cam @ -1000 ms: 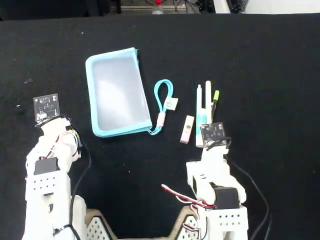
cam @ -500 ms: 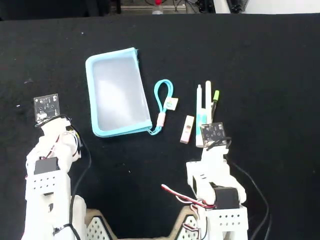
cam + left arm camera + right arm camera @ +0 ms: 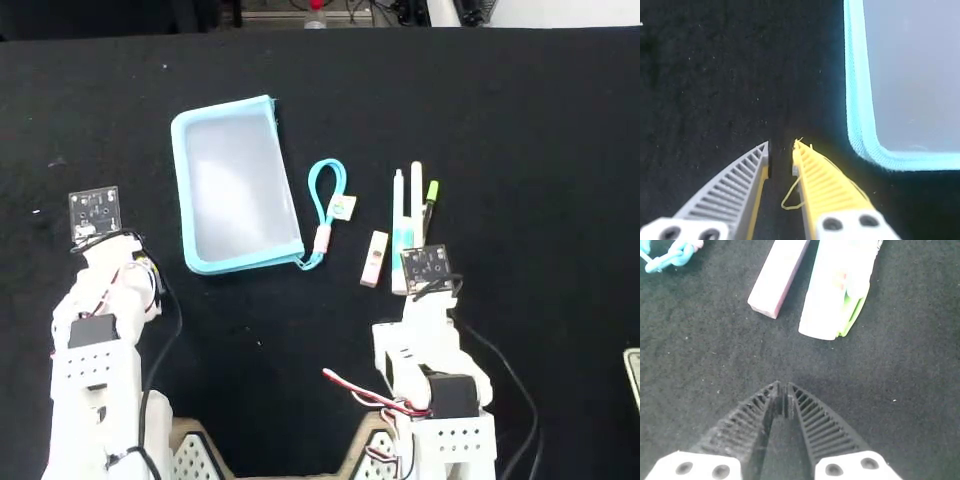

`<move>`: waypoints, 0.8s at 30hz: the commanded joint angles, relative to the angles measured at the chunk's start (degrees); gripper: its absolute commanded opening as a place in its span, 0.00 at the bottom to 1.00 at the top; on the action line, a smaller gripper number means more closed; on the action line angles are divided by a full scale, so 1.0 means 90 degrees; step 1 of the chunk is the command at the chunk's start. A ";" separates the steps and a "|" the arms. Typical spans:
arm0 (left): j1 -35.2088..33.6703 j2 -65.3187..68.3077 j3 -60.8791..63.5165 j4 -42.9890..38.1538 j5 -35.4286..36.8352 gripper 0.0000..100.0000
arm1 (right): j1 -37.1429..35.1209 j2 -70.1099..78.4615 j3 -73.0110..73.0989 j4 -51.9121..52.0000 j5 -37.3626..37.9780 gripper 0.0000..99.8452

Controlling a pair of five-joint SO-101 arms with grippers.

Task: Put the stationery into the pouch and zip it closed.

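A translucent pouch [image 3: 235, 185] with a light blue trim lies flat at the table's left centre; its corner trim [image 3: 856, 85] lies just to the right of my left gripper [image 3: 781, 146], which is part open and empty over bare cloth. The pouch's blue wrist strap [image 3: 327, 190] trails to its right. Right of it lie a pink eraser [image 3: 375, 258], two white pens [image 3: 405, 215] and a green highlighter [image 3: 431, 195]. My right gripper [image 3: 784, 386] is shut and empty, a short way before the eraser [image 3: 777, 280] and the pen ends [image 3: 837, 295].
Black cloth covers the whole table [image 3: 520, 130]. The left arm [image 3: 100, 330] and right arm [image 3: 430, 360] stand near the front edge. A pale object [image 3: 632, 380] pokes in at the right border. A small tag [image 3: 342, 207] hangs on the strap.
A pale object has come into view at the right border of the high view. Both arms and the stationery stay where they were.
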 commanded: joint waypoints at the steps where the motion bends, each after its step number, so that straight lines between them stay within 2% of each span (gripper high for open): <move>1: 0.0083 0.0410 -0.0405 -0.0107 -0.0059 0.09 | 0.0068 -0.0620 -0.0044 0.0039 -0.0010 0.01; 12: 0.0054 0.2667 -0.1529 -0.0098 -0.0010 0.09 | 0.0068 -0.0620 -0.0044 0.0039 -0.0010 0.01; 24: 0.0054 0.2745 -0.1578 -0.0059 -0.0049 0.09 | 0.0068 -0.0620 -0.0044 0.0039 -0.0010 0.01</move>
